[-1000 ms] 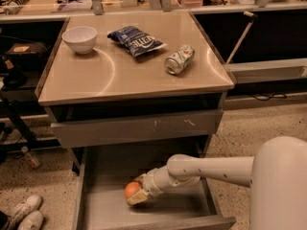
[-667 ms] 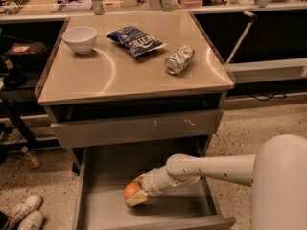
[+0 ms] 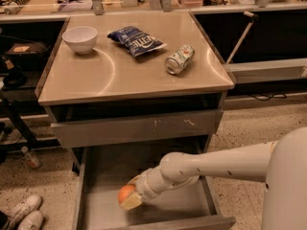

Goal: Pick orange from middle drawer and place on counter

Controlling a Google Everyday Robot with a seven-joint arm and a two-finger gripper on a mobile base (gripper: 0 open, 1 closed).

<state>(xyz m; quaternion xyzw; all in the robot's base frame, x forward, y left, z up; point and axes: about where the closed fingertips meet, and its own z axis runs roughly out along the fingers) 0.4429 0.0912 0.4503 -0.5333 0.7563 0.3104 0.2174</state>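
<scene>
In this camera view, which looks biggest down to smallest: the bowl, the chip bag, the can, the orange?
1. chip bag
2. bowl
3. can, only slightly smaller
4. orange, down in the drawer, partly hidden by the pincer at it, so its rank is unsure.

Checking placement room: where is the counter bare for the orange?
Bare: front half of the counter, nearer than the bowl, chip bag and can. Crowded: its back half. The tool is at the orange in the middle drawer.
</scene>
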